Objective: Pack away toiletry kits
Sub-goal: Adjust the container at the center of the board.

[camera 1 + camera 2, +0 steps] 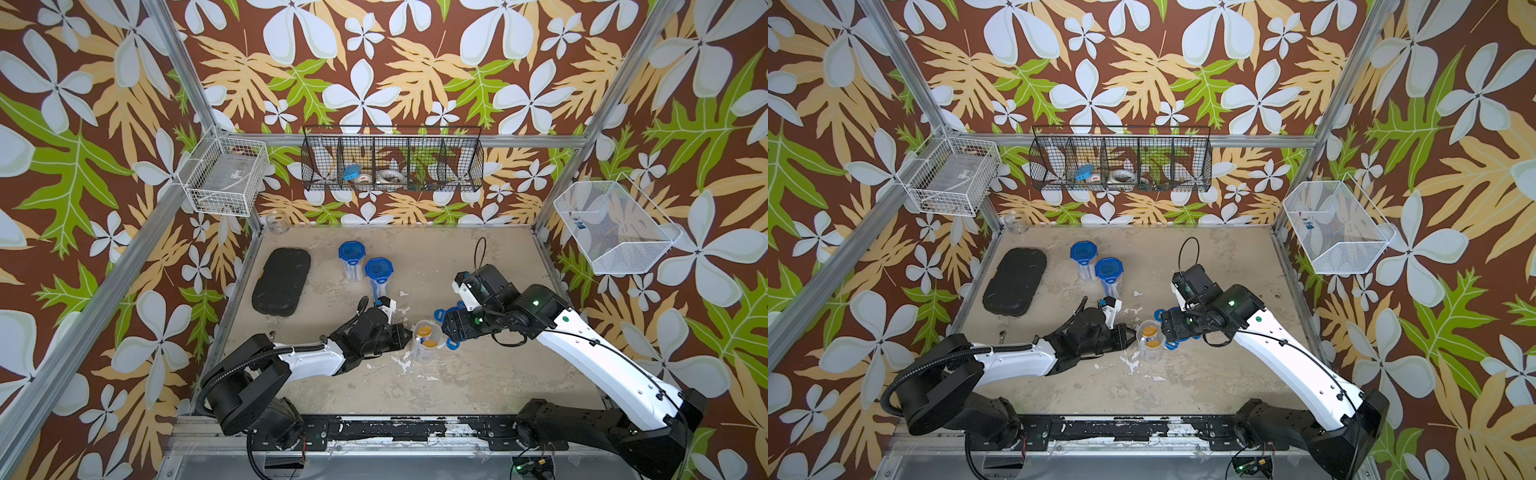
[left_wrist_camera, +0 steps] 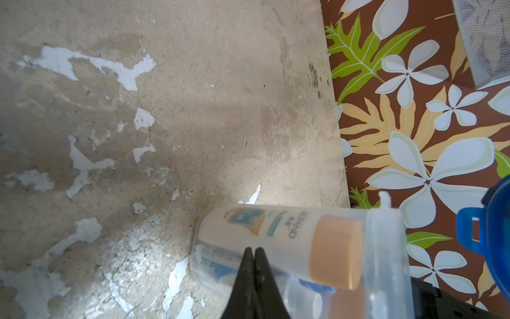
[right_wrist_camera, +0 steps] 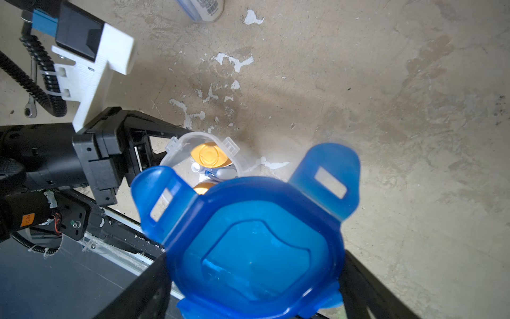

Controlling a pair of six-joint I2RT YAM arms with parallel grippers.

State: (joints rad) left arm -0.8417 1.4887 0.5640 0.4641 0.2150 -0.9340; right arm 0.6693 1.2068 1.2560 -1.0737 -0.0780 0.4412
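Closed cups: you have one lidded cup (image 1: 351, 251) and a second lidded cup (image 1: 378, 267) standing upper middle in a top view; these look done.
Open cup (image 1: 426, 347): centre frame, gold-capped bottles (image 1: 424, 331) inside, lid not yet on.
Blue lid (image 3: 256, 248): clamped in the right gripper (image 1: 444, 328), just right of that rim.
Left gripper (image 1: 405, 336): fingers pressed together, tips at the cup's left wall.

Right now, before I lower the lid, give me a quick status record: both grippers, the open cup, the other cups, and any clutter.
left gripper: shut, tips at the side of the open cup
right gripper: holding blue lid, beside the cup, not on it
open cup: upright, no lid, gold-capped bottles inside
closed cups: two, lidded, upright, further back
black case: lying flat, left of the closed cups
glass jar: back left corner
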